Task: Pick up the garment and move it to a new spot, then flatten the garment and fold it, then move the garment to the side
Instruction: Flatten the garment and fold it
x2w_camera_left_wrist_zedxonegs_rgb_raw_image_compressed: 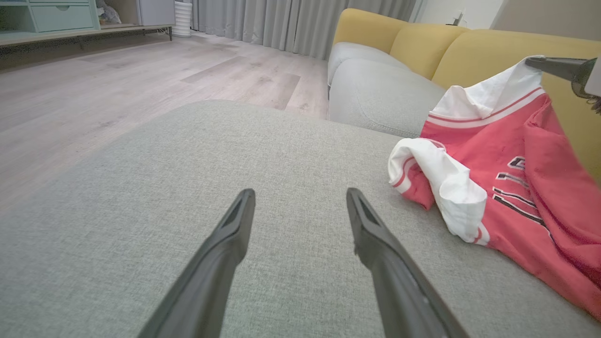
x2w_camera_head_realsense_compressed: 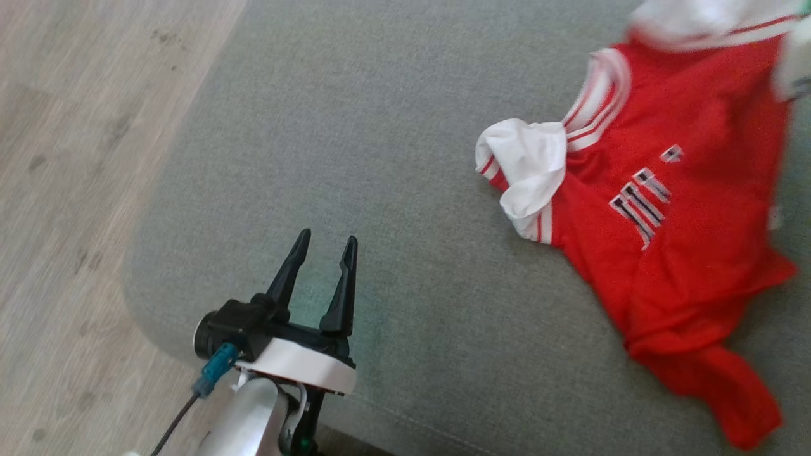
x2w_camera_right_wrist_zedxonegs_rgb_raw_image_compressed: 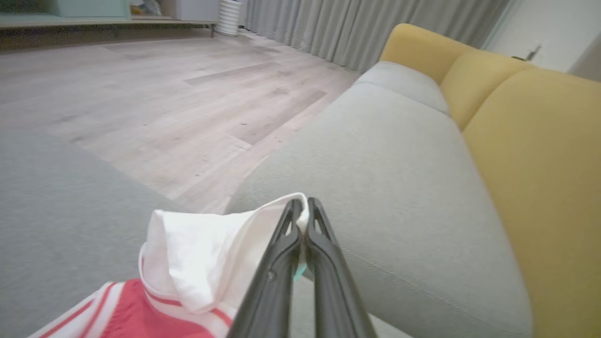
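The garment (x2w_camera_head_realsense_compressed: 671, 209) is a red jersey with white striped sleeves and dark lettering, hanging partly lifted over the grey sofa cushion (x2w_camera_head_realsense_compressed: 380, 158) at the right. In the left wrist view the garment (x2w_camera_left_wrist_zedxonegs_rgb_raw_image_compressed: 516, 178) slopes up to the upper right, where my right gripper (x2w_camera_left_wrist_zedxonegs_rgb_raw_image_compressed: 533, 61) pinches its white sleeve. My right gripper (x2w_camera_right_wrist_zedxonegs_rgb_raw_image_compressed: 305, 211) is shut on the white fabric of the garment (x2w_camera_right_wrist_zedxonegs_rgb_raw_image_compressed: 202, 253). My left gripper (x2w_camera_head_realsense_compressed: 326, 244) stands open over the cushion's front left corner, well left of the jersey, with nothing between its fingertips (x2w_camera_left_wrist_zedxonegs_rgb_raw_image_compressed: 300, 199).
Pale wooden floor (x2w_camera_head_realsense_compressed: 76, 158) lies left of the cushion's rounded edge. Yellow backrests (x2w_camera_left_wrist_zedxonegs_rgb_raw_image_compressed: 469, 51) rise behind the grey seats. Another grey seat cushion (x2w_camera_right_wrist_zedxonegs_rgb_raw_image_compressed: 399, 155) stretches ahead of the right gripper. Curtains (x2w_camera_left_wrist_zedxonegs_rgb_raw_image_compressed: 291, 21) and a cabinet (x2w_camera_left_wrist_zedxonegs_rgb_raw_image_compressed: 61, 16) stand far off.
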